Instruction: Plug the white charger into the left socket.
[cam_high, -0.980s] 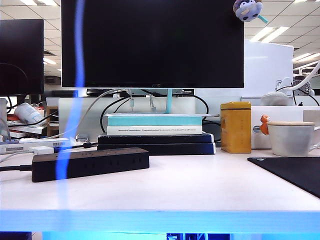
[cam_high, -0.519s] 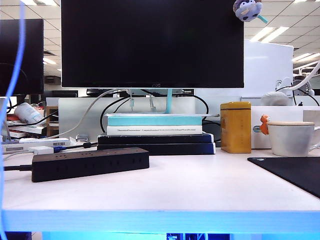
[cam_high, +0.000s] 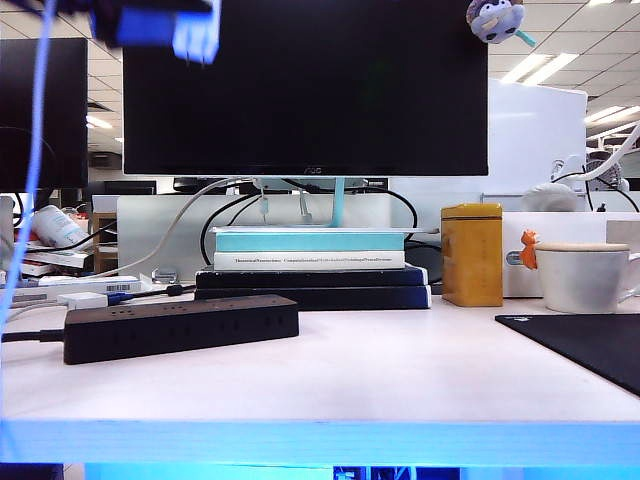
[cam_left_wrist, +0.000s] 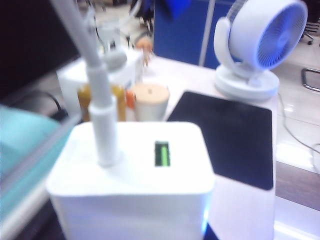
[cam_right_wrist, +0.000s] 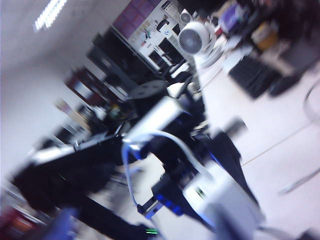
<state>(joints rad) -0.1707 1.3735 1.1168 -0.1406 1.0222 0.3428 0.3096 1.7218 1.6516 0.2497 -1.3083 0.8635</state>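
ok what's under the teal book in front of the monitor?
Under the teal book: a white book, then two flat black items on the desk. Their spines show; anything further back is hidden. No gripper is near the stack.

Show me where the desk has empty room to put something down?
The bare white desk is free between the black power strip and the black mat, in front of the stacked books. Behind it is crowded: the yellow tin, the mug, cables. The left gripper is up high; the right gripper isn't visible.
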